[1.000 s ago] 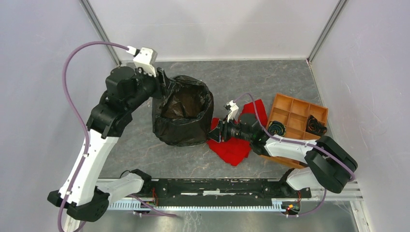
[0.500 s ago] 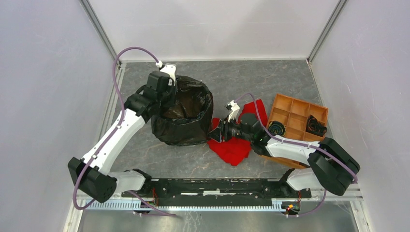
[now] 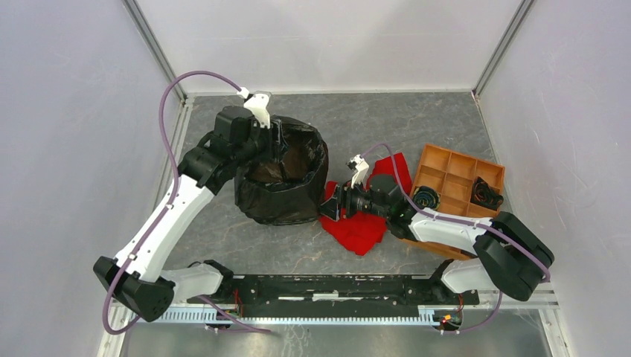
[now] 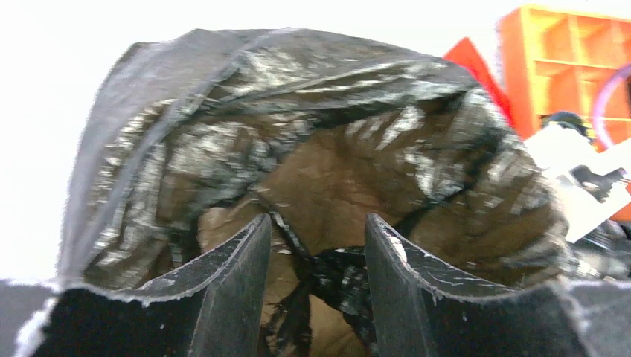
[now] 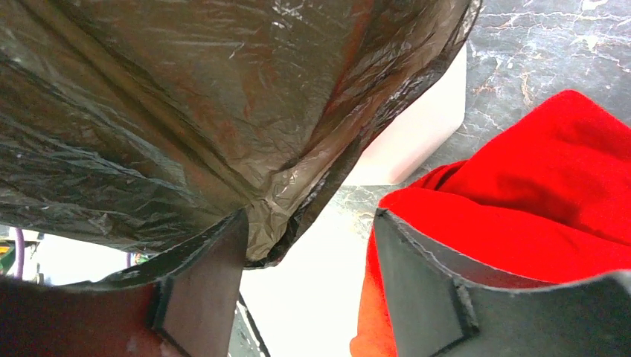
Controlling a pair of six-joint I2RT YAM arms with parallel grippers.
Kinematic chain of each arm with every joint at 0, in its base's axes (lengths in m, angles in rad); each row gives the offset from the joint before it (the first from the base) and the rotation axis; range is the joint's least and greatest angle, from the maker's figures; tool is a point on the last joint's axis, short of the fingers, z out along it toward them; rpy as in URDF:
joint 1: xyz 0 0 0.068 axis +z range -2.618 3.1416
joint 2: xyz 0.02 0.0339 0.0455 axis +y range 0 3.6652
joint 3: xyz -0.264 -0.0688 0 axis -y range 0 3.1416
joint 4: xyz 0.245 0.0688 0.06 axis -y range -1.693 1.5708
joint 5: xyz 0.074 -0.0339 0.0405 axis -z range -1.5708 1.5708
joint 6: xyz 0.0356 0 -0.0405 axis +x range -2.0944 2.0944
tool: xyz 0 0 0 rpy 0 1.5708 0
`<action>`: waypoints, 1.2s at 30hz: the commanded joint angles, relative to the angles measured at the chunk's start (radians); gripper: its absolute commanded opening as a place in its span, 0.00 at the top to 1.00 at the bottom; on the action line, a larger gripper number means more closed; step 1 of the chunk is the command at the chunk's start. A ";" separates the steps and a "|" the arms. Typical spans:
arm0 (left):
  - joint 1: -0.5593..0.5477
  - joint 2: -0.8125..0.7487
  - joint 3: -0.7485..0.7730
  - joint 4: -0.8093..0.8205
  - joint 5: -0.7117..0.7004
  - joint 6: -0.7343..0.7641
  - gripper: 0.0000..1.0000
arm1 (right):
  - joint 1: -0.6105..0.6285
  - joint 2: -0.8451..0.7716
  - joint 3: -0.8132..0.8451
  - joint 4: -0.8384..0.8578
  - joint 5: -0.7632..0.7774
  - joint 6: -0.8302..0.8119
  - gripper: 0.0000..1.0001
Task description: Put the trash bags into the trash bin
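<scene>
Now | trash bag (image 3: 283, 199) glossy, wrinkled, draped over white bin (image 5: 417, 134) | left fingers (image 4: 231, 290), right fingers (image 5: 424, 282) parted, empty

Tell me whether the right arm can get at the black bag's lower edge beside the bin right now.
Probably yes. The right gripper stands open right at a hanging fold of the black trash bag beside the white bin, nothing between them; the red cloth lies off to one side.

A red cloth (image 3: 359, 230) lies beside an orange compartment tray (image 3: 439, 158).
</scene>
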 commanded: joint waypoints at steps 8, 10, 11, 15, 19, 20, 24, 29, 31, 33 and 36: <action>-0.090 -0.033 -0.113 0.112 -0.029 -0.102 0.51 | -0.004 -0.061 0.012 -0.031 0.053 -0.062 0.18; -0.089 -0.016 -0.136 0.133 -0.032 -0.103 0.58 | -0.005 -0.078 0.006 -0.049 0.069 -0.074 0.18; -0.089 0.003 -0.146 0.145 -0.027 -0.106 0.62 | -0.008 -0.086 0.002 -0.053 0.074 -0.077 0.17; -0.089 0.065 -0.199 0.214 0.003 -0.145 0.66 | -0.014 -0.104 -0.009 -0.064 0.078 -0.082 0.17; -0.090 0.121 -0.252 0.269 -0.022 -0.169 0.67 | -0.014 -0.123 -0.018 -0.073 0.084 -0.089 0.17; -0.090 0.137 -0.259 0.273 -0.033 -0.168 0.67 | -0.013 -0.127 -0.020 -0.077 0.087 -0.092 0.16; -0.090 0.167 -0.285 0.290 -0.082 -0.177 0.67 | -0.016 -0.136 -0.023 -0.096 0.098 -0.106 0.16; -0.090 0.148 -0.367 0.380 -0.138 -0.206 0.64 | -0.023 -0.137 -0.031 -0.091 0.096 -0.106 0.15; -0.089 0.138 -0.397 0.404 -0.152 -0.215 0.63 | -0.023 -0.136 -0.034 -0.089 0.093 -0.104 0.15; -0.090 0.123 -0.405 0.406 -0.171 -0.224 0.63 | -0.022 -0.137 -0.034 -0.092 0.091 -0.106 0.15; -0.089 0.092 -0.386 0.392 -0.177 -0.220 0.57 | -0.024 -0.141 -0.032 -0.103 0.091 -0.113 0.15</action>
